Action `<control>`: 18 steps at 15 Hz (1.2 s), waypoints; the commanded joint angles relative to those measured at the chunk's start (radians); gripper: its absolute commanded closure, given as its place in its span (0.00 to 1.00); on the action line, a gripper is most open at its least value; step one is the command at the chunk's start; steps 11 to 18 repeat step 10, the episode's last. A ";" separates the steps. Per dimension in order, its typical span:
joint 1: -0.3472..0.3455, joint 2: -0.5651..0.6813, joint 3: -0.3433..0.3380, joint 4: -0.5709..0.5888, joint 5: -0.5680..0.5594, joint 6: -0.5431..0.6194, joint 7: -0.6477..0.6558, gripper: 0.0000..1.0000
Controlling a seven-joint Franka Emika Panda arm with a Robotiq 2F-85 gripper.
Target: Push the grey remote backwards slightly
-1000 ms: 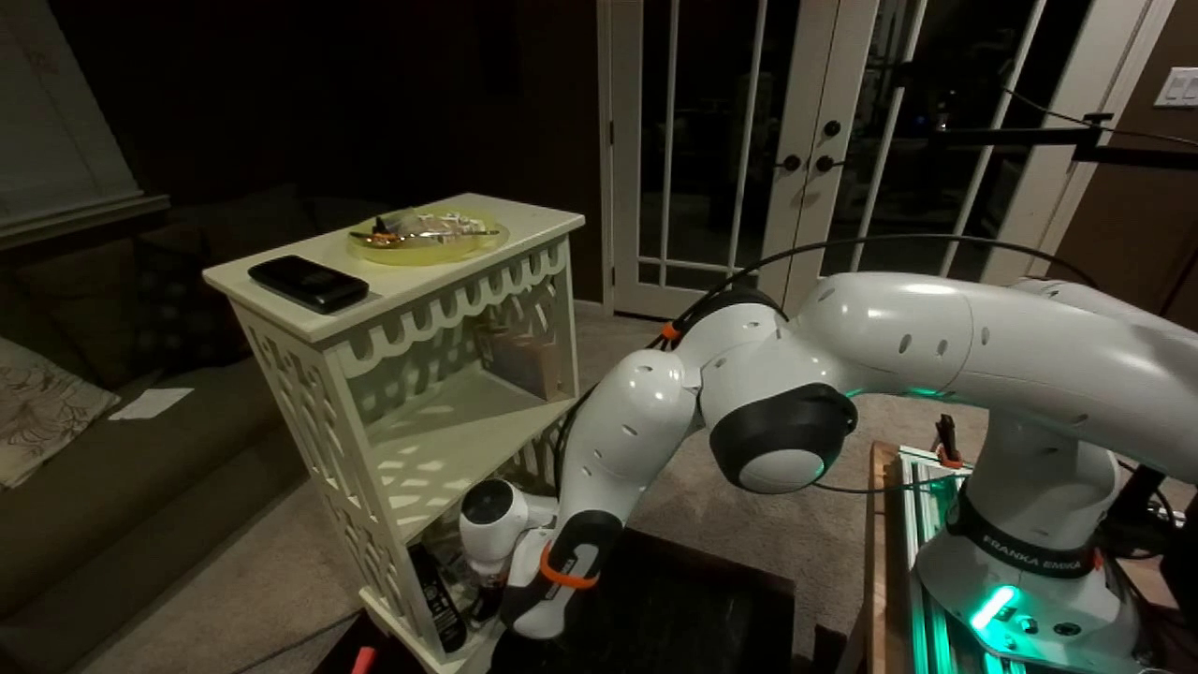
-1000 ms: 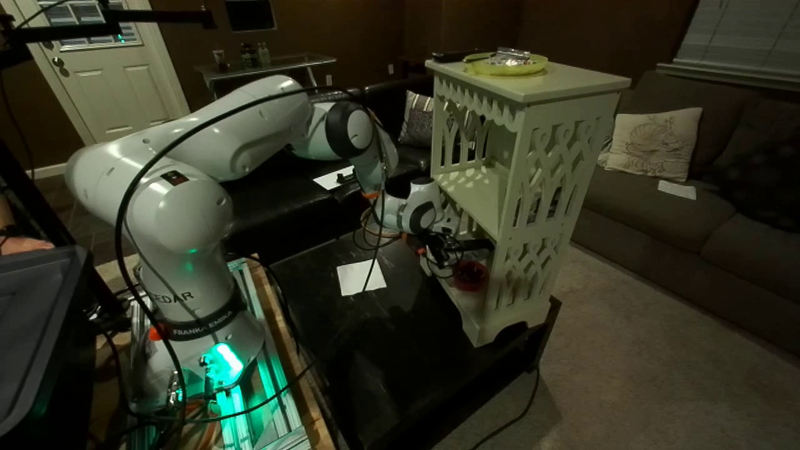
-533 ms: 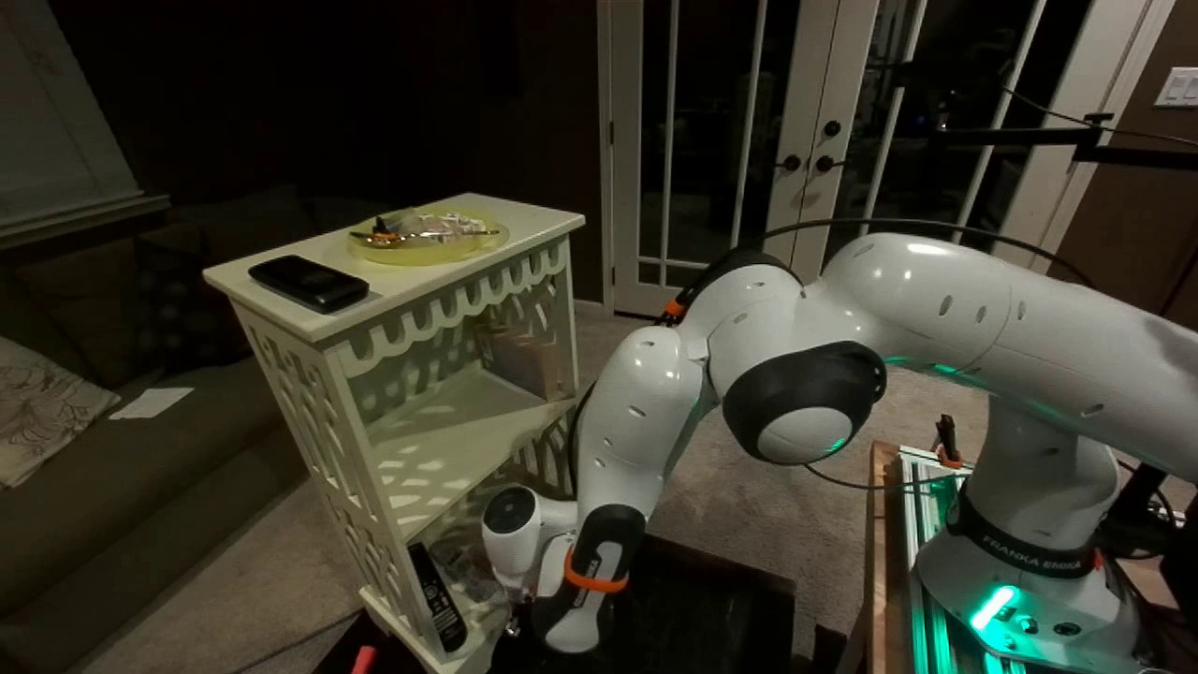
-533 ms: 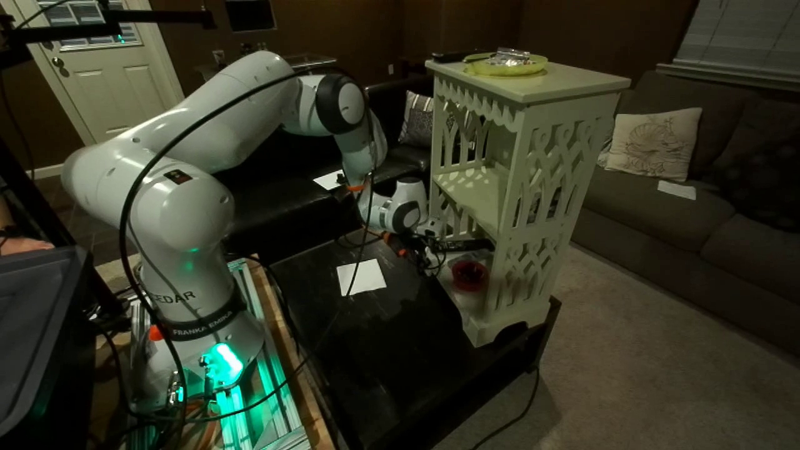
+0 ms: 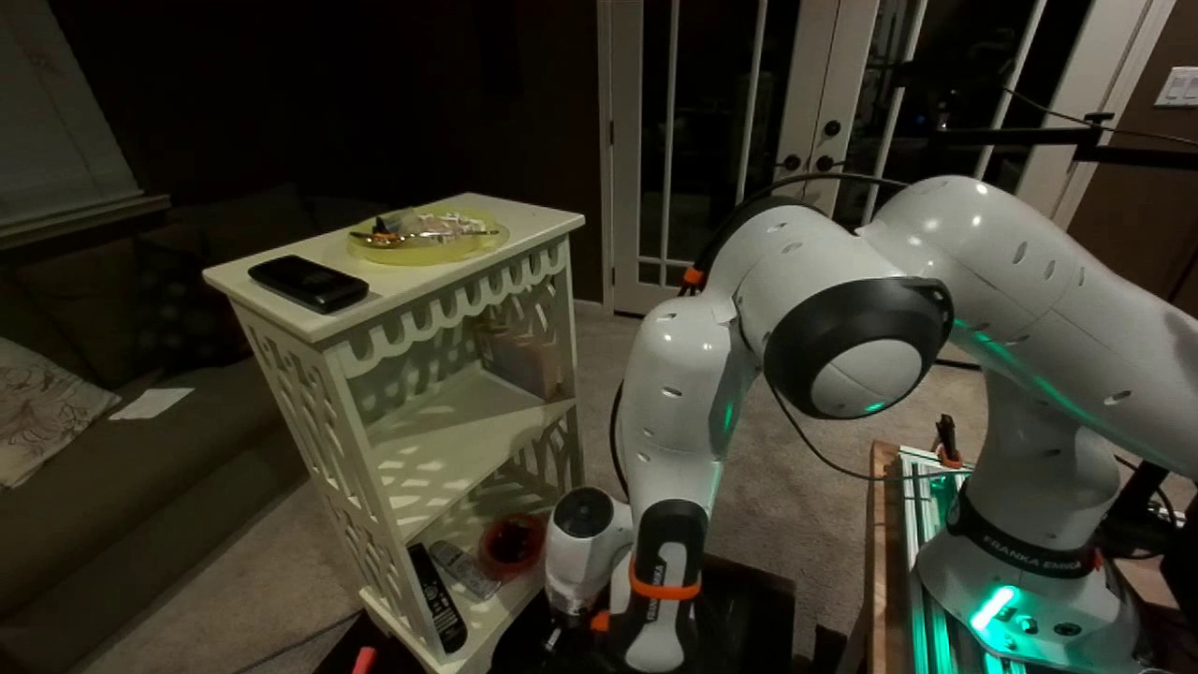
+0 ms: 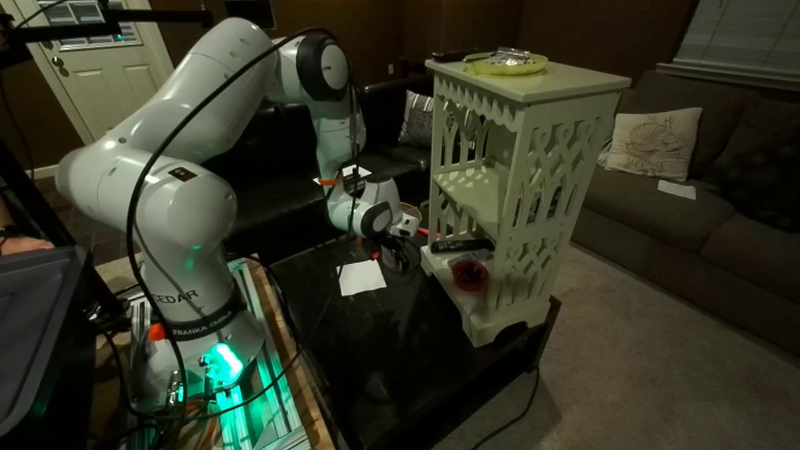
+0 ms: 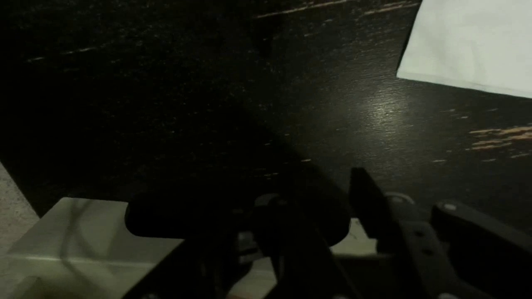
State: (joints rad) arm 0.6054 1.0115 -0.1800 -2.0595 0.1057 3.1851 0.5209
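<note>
wht arm w/ blk cable, orng band

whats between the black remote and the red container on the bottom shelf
The grey remote lies between the black remote and the red container, as an exterior view shows.

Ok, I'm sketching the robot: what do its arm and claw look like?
The arm is rounded and white, with black joint caps, an orange band, a black cable and FRANKA EMIKA on its base collar. The claw is dark, with jointed fingers.

Black surface, kinda scuffed up, with a white sheet lying on it and a pale shelf unit standing there too.
</note>
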 commanded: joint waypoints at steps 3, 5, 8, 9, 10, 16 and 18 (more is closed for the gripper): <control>-0.040 -0.163 0.128 -0.358 0.207 0.430 -0.041 0.15; -0.023 -0.177 0.140 -0.461 0.218 0.612 0.043 0.02; -0.081 -0.136 0.201 -0.430 0.301 0.681 -0.099 0.05; -0.068 -0.141 0.197 -0.456 0.312 0.712 -0.098 0.00; -0.059 -0.145 0.194 -0.468 0.316 0.722 -0.095 0.00; -0.059 -0.145 0.194 -0.468 0.316 0.722 -0.095 0.00; -0.059 -0.145 0.194 -0.468 0.316 0.722 -0.095 0.00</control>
